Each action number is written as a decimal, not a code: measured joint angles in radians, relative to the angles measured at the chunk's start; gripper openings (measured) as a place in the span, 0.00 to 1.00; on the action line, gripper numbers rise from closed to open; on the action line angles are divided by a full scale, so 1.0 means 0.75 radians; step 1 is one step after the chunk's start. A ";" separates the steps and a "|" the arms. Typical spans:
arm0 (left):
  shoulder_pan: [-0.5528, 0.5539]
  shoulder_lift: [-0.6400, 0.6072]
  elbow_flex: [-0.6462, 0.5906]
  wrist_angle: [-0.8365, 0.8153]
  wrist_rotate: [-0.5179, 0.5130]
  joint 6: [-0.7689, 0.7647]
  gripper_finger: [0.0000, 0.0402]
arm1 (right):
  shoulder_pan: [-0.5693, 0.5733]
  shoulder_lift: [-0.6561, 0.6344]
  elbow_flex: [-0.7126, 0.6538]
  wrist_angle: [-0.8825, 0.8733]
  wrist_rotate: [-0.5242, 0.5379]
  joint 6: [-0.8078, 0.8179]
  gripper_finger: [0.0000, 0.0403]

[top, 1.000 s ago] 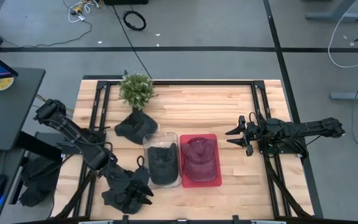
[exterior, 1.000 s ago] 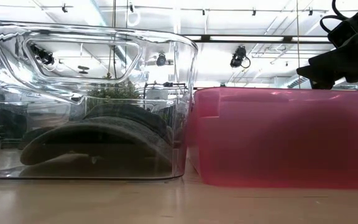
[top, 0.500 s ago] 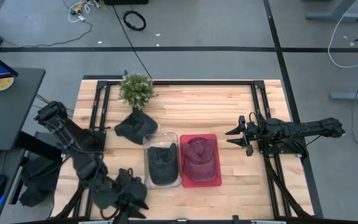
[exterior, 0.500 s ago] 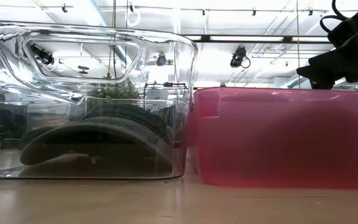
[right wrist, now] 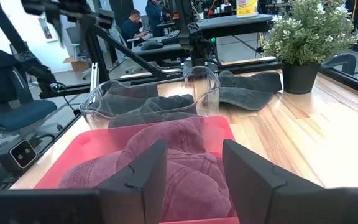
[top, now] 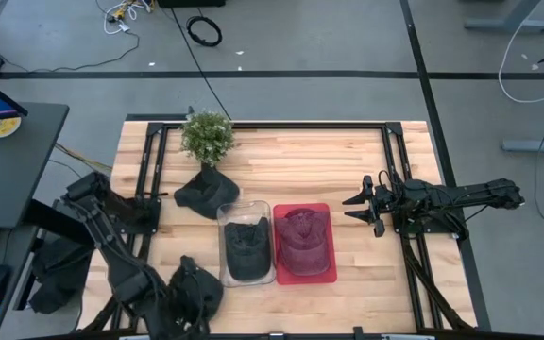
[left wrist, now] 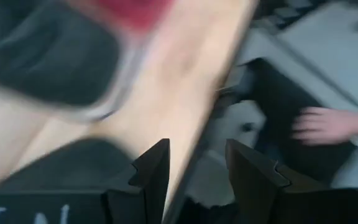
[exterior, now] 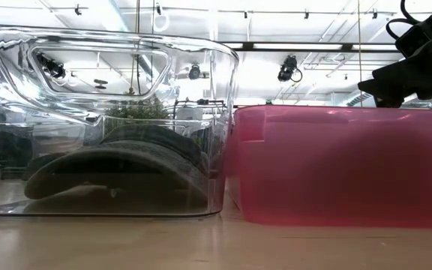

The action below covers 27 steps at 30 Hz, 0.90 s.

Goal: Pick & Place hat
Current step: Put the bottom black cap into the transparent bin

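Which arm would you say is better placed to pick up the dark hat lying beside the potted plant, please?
Probably the left. The right arm's open end effector hovers over the table, facing the dark hat beyond the clear bin and red bin. The left end effector, also open, is over the table, near its front edge.

Maroon hat (right wrist: 166,158) in pink bin (right wrist: 92,140), dark hat (right wrist: 145,107) in clear bin (right wrist: 202,81), potted plant (right wrist: 306,43)

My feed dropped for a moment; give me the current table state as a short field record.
clear bin: holds a dark hat
red bin: holds a maroon hat
loose hat: on the table, by the potted plant
left gripper: open, empty, at the near table edge
right gripper: open, empty, right of the bins
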 joint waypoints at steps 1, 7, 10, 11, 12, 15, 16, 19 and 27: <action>0.001 0.020 0.016 -0.077 0.021 -0.073 0.40 | 0.000 0.000 0.000 0.000 0.000 0.000 0.40; 0.002 0.090 0.024 -0.405 0.214 -0.424 0.40 | 0.000 0.000 0.000 0.000 0.000 0.000 0.40; -0.003 0.115 0.024 -0.441 0.245 -0.450 0.40 | 0.000 0.000 0.000 0.000 0.000 0.000 0.40; -0.004 0.124 0.024 -0.444 0.246 -0.444 0.40 | 0.000 0.000 0.000 0.000 0.000 0.000 0.40; -0.007 0.130 0.023 -0.441 0.246 -0.435 0.40 | 0.000 0.000 0.000 0.000 0.001 0.000 0.40; -0.007 0.135 0.023 -0.432 0.238 -0.397 0.40 | 0.000 0.000 0.000 0.000 0.001 0.000 0.40; -0.007 0.135 0.023 -0.435 0.225 -0.390 0.40 | 0.000 0.000 0.000 0.000 0.000 0.000 0.40; -0.009 0.135 0.023 -0.435 0.159 -0.412 0.40 | 0.000 0.000 0.000 0.000 0.001 0.000 0.40; -0.079 0.174 0.021 -0.435 0.167 -0.528 0.40 | 0.000 0.000 0.000 0.000 0.001 0.000 0.40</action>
